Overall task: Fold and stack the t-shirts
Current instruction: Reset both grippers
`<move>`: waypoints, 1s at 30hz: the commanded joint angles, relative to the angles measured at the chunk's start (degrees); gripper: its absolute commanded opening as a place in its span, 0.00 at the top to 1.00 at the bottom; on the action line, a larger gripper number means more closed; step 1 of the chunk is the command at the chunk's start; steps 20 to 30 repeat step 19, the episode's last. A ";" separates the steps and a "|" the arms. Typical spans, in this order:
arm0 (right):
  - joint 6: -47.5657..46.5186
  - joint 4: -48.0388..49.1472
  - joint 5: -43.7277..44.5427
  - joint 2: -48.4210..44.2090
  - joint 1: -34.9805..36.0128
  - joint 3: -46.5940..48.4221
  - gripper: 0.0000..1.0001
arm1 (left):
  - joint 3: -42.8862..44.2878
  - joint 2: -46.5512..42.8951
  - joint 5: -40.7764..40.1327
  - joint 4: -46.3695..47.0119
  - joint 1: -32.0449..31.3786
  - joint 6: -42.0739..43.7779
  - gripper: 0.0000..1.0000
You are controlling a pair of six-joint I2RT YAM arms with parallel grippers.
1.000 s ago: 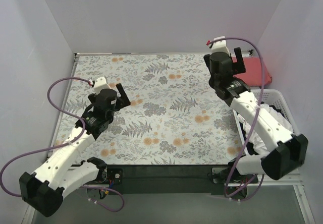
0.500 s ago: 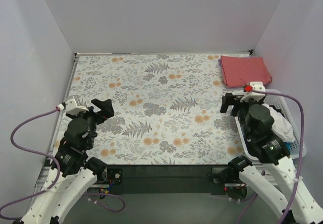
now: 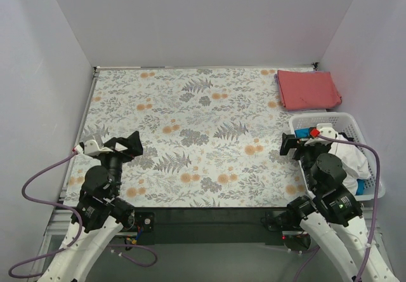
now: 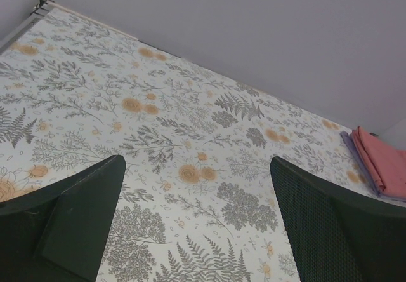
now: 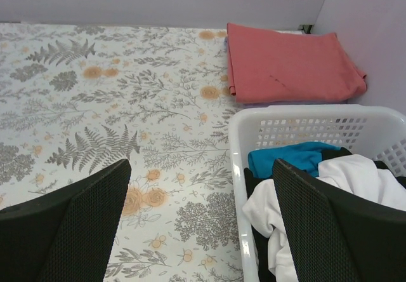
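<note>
My left gripper [image 3: 129,143] hangs over the near left part of the floral table cloth [image 3: 203,129] with its jaws spread wide and nothing between them; in its wrist view only printed cloth shows between the two dark fingers [image 4: 76,218]. My right gripper [image 3: 292,144] is spread just as wide and also empty, poised at the far left corner of the white basket [image 3: 330,117]. The salmon-red t-shirt [image 3: 309,89] lies folded flat in the far right corner of the table, just beyond the basket's far rim. It is straight ahead of my right gripper and a little to its right, and well apart from my left gripper, diagonally across the whole table. In the left wrist view a thin lavender edge [image 4: 349,145] peeks out from under the red one; I cannot tell what it is. Inside the basket lie loose white cloth [image 5: 342,180], a teal-blue piece [image 5: 285,156] and something dark, all unfolded.
</note>
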 commanded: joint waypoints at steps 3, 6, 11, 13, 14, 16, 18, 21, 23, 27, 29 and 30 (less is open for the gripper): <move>-1.26 3.27 -0.87 4.53 0.01 -0.93 0.02 | -1.59 1.59 -0.25 6.38 -0.05 4.98 0.02; -1.26 3.18 -0.69 5.16 0.01 -0.93 0.02 | -1.67 2.56 1.16 6.47 -0.14 5.43 0.02; -1.26 3.27 0.10 3.93 0.01 -1.46 0.02 | -1.94 2.91 0.46 6.82 -0.05 5.87 0.02; -1.26 3.27 0.54 3.49 0.01 -1.55 0.02 | -2.03 2.82 0.28 6.82 -0.05 5.87 0.02; -1.26 3.27 0.54 3.49 0.01 -1.55 0.02 | -2.20 2.74 0.37 6.91 -0.14 5.95 0.02; -1.26 3.27 0.36 3.66 0.01 -1.46 0.02 | -2.29 2.91 0.63 7.08 -0.05 5.95 0.02; -1.26 3.27 0.19 3.40 0.01 -1.46 0.02 | -2.11 3.44 0.90 7.08 -0.05 5.87 0.02; -1.17 3.27 0.10 3.23 0.01 -1.46 0.02 | -2.03 3.44 1.16 7.08 -0.05 5.87 0.02; -1.17 3.27 0.10 3.23 0.01 -1.46 0.02 | -2.03 3.44 1.16 7.08 -0.05 5.87 0.02; -1.17 3.27 0.10 3.23 0.01 -1.46 0.02 | -2.03 3.44 1.16 7.08 -0.05 5.87 0.02; -1.17 3.27 0.10 3.23 0.01 -1.46 0.02 | -2.03 3.44 1.16 7.08 -0.05 5.87 0.02; -1.17 3.27 0.10 3.23 0.01 -1.46 0.02 | -2.03 3.44 1.16 7.08 -0.05 5.87 0.02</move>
